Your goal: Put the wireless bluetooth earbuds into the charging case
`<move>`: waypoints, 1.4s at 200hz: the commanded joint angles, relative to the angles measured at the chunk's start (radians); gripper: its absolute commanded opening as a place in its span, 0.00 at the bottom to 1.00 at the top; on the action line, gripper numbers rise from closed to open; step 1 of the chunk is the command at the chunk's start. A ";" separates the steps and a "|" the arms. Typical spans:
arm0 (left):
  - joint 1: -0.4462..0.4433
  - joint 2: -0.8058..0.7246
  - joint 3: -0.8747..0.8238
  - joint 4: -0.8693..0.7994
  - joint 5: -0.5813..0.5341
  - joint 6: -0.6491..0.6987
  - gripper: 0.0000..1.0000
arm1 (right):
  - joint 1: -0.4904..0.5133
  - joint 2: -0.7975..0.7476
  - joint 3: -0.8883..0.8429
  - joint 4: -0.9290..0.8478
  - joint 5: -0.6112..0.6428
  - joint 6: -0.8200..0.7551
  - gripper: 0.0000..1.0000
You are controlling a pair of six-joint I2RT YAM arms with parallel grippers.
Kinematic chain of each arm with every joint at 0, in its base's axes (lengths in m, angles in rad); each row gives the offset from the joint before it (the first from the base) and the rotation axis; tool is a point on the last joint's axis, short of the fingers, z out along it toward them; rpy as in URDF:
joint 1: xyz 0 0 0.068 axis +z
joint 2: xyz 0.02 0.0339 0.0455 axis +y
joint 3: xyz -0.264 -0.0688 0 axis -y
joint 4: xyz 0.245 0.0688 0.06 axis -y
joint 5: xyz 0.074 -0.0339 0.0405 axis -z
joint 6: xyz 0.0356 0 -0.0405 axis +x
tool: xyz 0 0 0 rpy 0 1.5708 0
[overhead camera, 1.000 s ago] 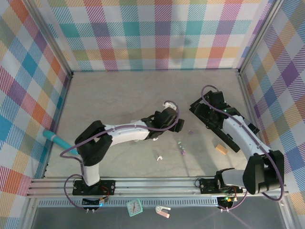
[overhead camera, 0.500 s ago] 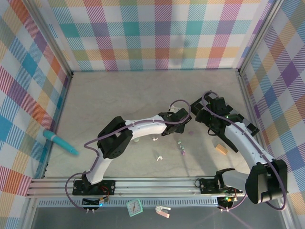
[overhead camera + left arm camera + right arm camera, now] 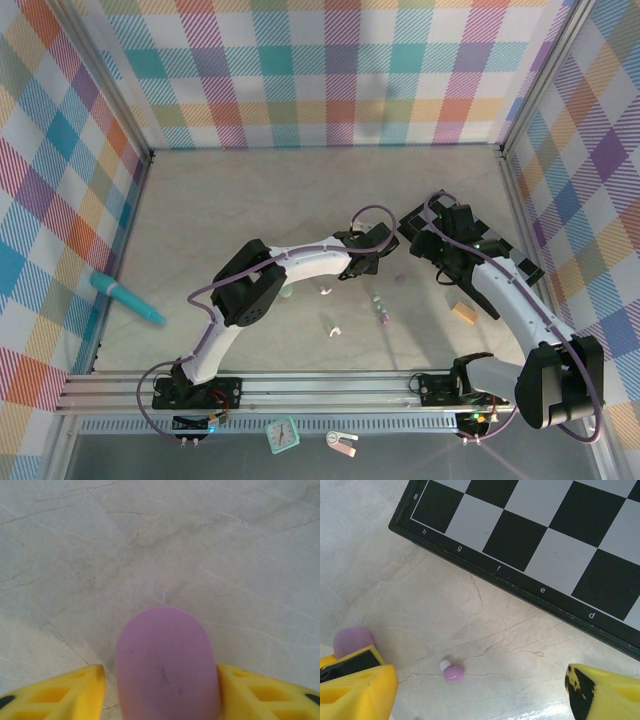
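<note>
A pale purple pebble-shaped charging case [image 3: 167, 670] lies closed on the marble table between the yellow fingers [image 3: 260, 692] of my left gripper [image 3: 162, 695], which are closing in on its two sides. The case [image 3: 350, 639] also peeks out at the left of the right wrist view. One purple earbud [image 3: 452, 671] with a white tip lies on the table under my right gripper [image 3: 480, 695], whose jaws stand wide apart with nothing between them. From above, this earbud [image 3: 400, 278] lies between the left gripper [image 3: 374, 258] and the right gripper [image 3: 428, 243].
A black-and-white chessboard [image 3: 545, 530] lies just beyond the right gripper. More small buds [image 3: 380, 305] and a white one [image 3: 335, 330] lie nearer the arms. A wooden block [image 3: 462, 312] sits at the right and a teal pen [image 3: 125, 298] at the far left.
My left arm has reached down, and its jaws have come in from wide open around the purple case. The right gripper has shifted only slightly, over the purple earbud.
</note>
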 commanded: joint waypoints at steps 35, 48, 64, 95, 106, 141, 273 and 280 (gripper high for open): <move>0.003 -0.009 -0.012 0.019 0.000 0.006 0.35 | -0.008 -0.013 0.006 -0.017 -0.038 -0.010 0.87; 0.001 -0.036 -0.045 0.055 -0.003 0.062 0.34 | -0.008 -0.025 0.004 -0.010 -0.062 -0.024 0.88; 0.002 -0.106 -0.131 0.146 -0.019 0.129 0.33 | -0.008 -0.043 -0.001 0.006 -0.110 -0.038 0.89; 0.003 -0.270 -0.297 0.333 -0.031 0.308 0.34 | -0.009 -0.063 -0.002 0.039 -0.183 -0.032 0.90; 0.003 -0.324 -0.340 0.374 -0.017 0.382 0.34 | -0.008 -0.060 0.004 0.039 -0.198 -0.030 0.90; 0.014 -0.513 -0.521 0.549 0.118 0.614 0.36 | -0.011 -0.059 0.030 0.039 -0.314 -0.037 0.89; 0.116 -0.787 -0.694 0.567 0.753 0.919 0.34 | -0.005 0.009 0.018 0.336 -1.170 0.031 0.75; 0.117 -0.793 -0.699 0.578 0.765 0.923 0.34 | -0.001 0.020 0.022 0.334 -1.172 0.035 0.73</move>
